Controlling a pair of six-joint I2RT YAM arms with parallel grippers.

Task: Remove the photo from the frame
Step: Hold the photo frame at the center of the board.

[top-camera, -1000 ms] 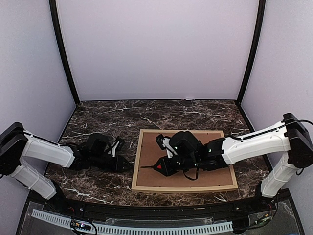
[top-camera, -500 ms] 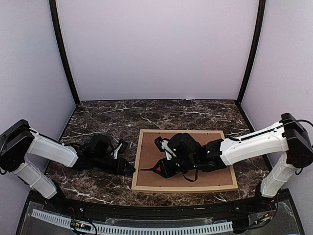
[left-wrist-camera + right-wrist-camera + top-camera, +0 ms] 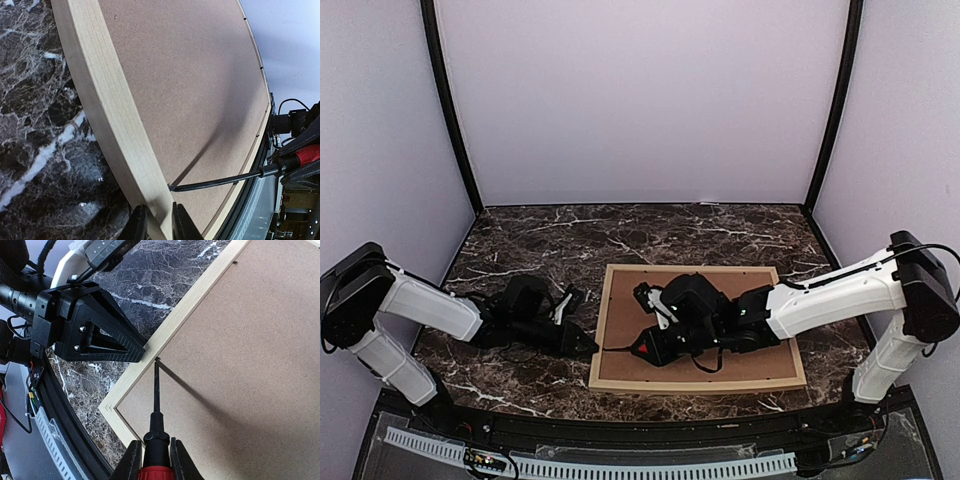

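Left claw: it is pressing its fingertips against the outer side of the wood rail of the frame near the closest left corner, with the gap narrow.
Right claw: it is squeezing tight on the screwdriver with the red handle.
Screwdriver tip: it is poking where the left rail is meeting the brown board.
Frame: it is lying flat and face down on the dark marble table, with the board filling its back.
Photo: it is hiding (I think under the board, inside the frame), so no view is showing it.
How it will handle: the photo is probably going to feel thin, light and bendy, and easy to crease. The frame is looking stiff and light.
Where to hold: I am guessing the photo's edge is the safest spot, and the rail for steadying the frame.
Left wrist view: only it is showing the gap between the 2 fingers.
Right wrist view: it is showing the tip's exact spot.
Top view: only it is showing the whole frame and both arms.
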